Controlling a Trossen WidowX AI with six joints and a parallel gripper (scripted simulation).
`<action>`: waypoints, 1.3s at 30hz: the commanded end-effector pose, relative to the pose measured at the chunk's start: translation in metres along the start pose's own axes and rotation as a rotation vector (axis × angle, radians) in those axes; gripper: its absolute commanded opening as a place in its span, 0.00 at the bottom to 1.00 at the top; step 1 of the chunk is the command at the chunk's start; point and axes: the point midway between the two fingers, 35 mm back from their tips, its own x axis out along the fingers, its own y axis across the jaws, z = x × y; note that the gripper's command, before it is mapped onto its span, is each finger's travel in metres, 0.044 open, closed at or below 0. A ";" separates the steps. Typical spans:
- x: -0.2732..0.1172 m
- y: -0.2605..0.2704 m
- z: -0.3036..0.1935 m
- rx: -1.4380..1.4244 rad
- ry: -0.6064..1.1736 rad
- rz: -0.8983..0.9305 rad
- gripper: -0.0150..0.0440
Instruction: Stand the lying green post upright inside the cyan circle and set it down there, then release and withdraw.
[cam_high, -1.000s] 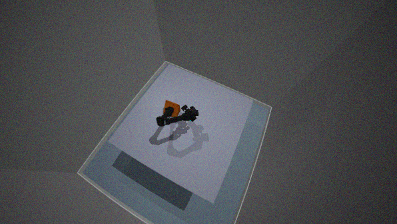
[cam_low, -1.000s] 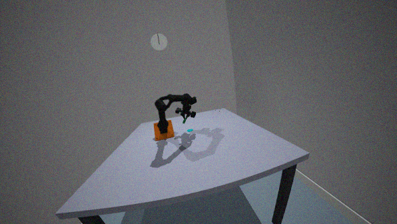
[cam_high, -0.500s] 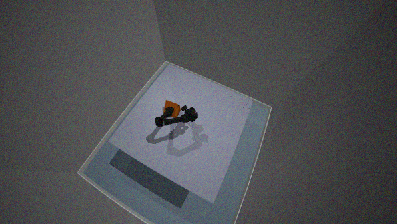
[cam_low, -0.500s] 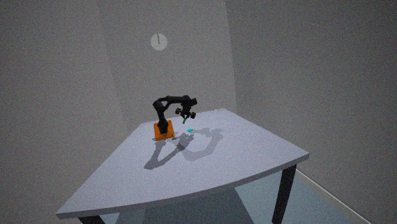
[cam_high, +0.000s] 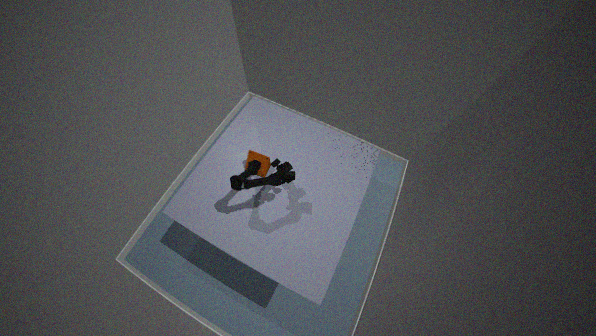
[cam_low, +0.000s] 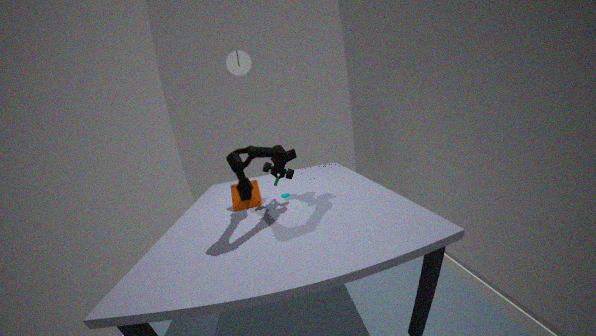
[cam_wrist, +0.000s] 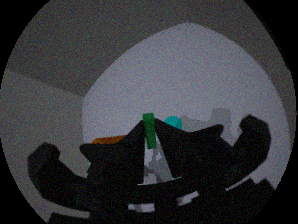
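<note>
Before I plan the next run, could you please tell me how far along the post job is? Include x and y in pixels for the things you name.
Done: the green post (cam_low: 277, 180) (cam_wrist: 149, 131) is off the table (cam_low: 350, 235). In hand: the gripper (cam_low: 278, 176) (cam_wrist: 148, 121) holds it, tilted, above the tabletop. Left: bringing it over the cyan circle (cam_low: 285, 195) (cam_wrist: 173, 122), standing it upright, releasing and withdrawing.

Cyan circle (cam_wrist: 173, 122) — lower edge hidden behind the claw (cam_wrist: 150, 131).

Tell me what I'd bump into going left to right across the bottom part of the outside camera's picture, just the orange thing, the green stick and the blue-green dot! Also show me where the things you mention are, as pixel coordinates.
Orange base plate (cam_low: 256, 199) (cam_wrist: 107, 140) → green post (cam_low: 277, 180) (cam_wrist: 149, 131) → cyan circle (cam_low: 285, 195) (cam_wrist: 173, 122).
</note>
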 end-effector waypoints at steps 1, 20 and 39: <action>0.001 0.002 -0.001 -0.008 -0.024 0.010 0.29; 0.000 0.001 -0.001 -0.032 -0.160 0.022 0.29; -0.002 0.000 -0.001 -0.064 -0.297 0.013 0.29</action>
